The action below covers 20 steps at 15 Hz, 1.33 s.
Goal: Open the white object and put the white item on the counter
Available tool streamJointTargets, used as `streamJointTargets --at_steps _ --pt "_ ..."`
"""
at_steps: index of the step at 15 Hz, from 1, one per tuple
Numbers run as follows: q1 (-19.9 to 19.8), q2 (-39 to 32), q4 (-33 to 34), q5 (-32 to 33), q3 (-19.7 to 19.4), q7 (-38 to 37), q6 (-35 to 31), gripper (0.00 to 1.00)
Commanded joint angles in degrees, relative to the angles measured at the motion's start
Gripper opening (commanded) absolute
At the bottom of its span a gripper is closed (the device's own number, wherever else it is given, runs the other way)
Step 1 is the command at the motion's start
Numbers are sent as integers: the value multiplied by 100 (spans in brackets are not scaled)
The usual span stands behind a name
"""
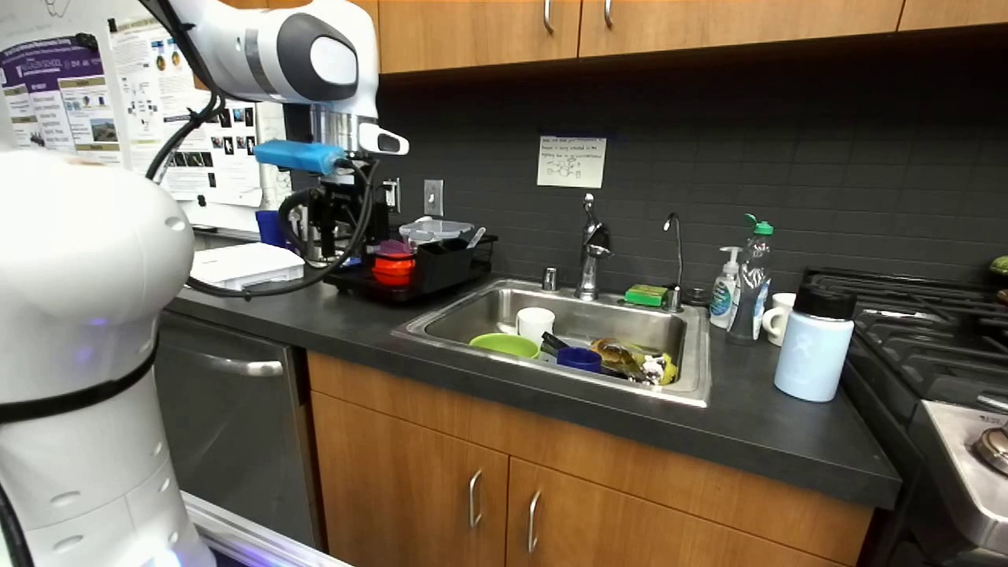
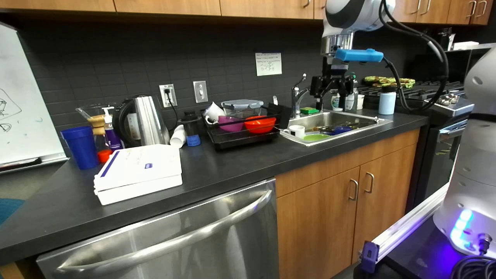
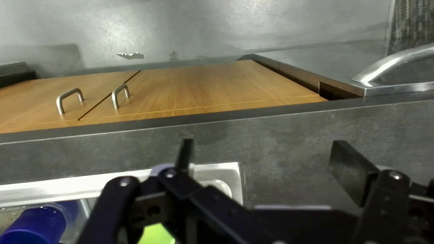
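A flat white lidded box [image 2: 139, 170] lies closed on the dark counter [image 2: 232, 164]; it also shows in an exterior view [image 1: 250, 264]. No white appliance with a button panel is in view. My gripper [image 2: 330, 102] is open and empty, high above the counter near the sink. In the wrist view my gripper [image 3: 262, 145] has its fingers wide apart, with bare counter [image 3: 271, 127] and a sink corner below. In an exterior view cables partly hide my gripper. A white cup [image 1: 535, 323] stands in the sink, also seen in an exterior view [image 2: 297, 131].
The steel sink [image 1: 697, 362] holds a green bowl [image 1: 504, 344] and a blue cup [image 1: 579, 359]. A black dish rack [image 2: 221, 144] with bowls stands beside it. A kettle [image 2: 151, 120], a lying white cup [image 2: 178, 136] and a blue cup [image 2: 80, 147] stand around the box.
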State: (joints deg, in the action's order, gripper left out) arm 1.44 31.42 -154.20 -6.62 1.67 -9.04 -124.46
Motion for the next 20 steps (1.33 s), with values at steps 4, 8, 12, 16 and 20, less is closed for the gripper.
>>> streamJointTargets --at_steps 4,8,12,16,20 --pt "995 -118 52 -756 1537 -1505 -804 100" --pt "1320 -797 403 -535 2808 -2741 -2088 100" --pt "976 -1365 738 442 3771 -3795 -2952 100" --pt "404 -1759 1040 1443 4300 -4383 -3201 100" --pt "-204 -2087 1571 2455 4775 -4891 -3331 100"
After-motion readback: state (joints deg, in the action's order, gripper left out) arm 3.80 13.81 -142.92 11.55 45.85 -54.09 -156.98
